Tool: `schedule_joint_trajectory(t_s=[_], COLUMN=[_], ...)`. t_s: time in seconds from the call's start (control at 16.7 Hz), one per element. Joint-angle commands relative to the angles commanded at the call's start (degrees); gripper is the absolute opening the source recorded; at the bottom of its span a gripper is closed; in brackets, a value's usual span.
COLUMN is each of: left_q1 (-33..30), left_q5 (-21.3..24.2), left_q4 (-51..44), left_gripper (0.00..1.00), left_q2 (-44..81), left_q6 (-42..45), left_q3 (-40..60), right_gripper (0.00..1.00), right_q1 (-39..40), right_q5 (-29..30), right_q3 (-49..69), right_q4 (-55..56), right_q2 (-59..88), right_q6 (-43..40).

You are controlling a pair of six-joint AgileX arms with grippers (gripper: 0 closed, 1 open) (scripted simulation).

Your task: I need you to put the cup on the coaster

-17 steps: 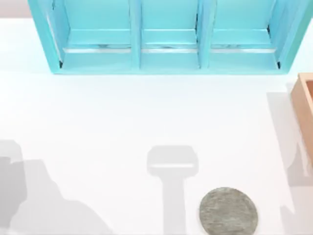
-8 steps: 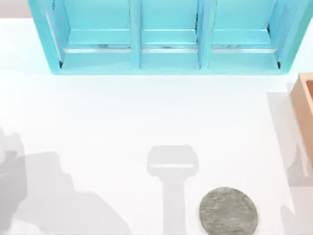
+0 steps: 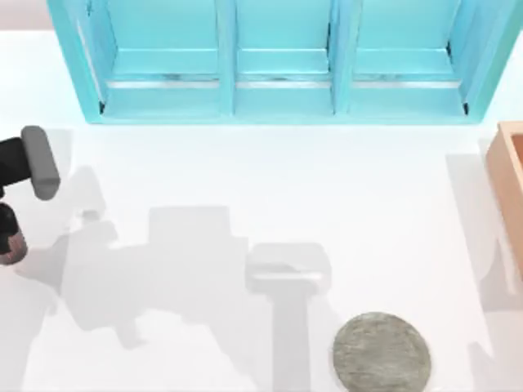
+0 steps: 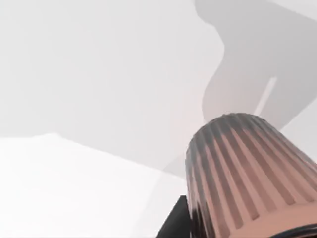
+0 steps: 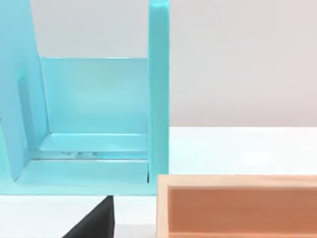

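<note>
- The small ribbed, dark reddish-brown cup (image 4: pixel 247 173) is not yet on the flat round grey speckled coaster (image 3: pixel 381 353); nothing rests on the disc, so the carry and the set-down look to be ahead
- In the top view the cup (image 3: pixel 10 237) peeks in at the far left edge of the frame, about mid-height, partly cut off, while the coaster lies at the lower right of centre, well apart from it
- The left arm reaches in at the left edge of the top view, a grey cylindrical part of it showing just above the cup; the arm seems to be lifted over the white table (image 3: pixel 245 180), judging by the broad shadow it throws across the middle
- In the left wrist view the cup sits close under the camera with a dark finger beside its base; I judge the left gripper pinches the cup, though the contact itself is mostly out of frame
- The right arm is parked at the right, its wrist camera facing the turquoise shelf unit (image 5: pixel 99 99) and the tan wooden box (image 5: pixel 237 206); whether its fingers are spread or pressed together I cannot tell
</note>
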Motion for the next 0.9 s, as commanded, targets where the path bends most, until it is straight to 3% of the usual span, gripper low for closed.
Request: schedule_joint_trajectory(t_s=[0.9], left_q1=[-46.11], left_q5=[-0.12], left_q4=[-13.95], left_gripper=[0.00], left_q2=[16.66], left_q6=[-93.49], left_q3=[32.03], right_gripper=[1.00], right_q1=[0.00], right_q5=[0.00], right_q3=[0.00], right_q4=[0.00], right_q2=[0.00], right_q6=[0.00])
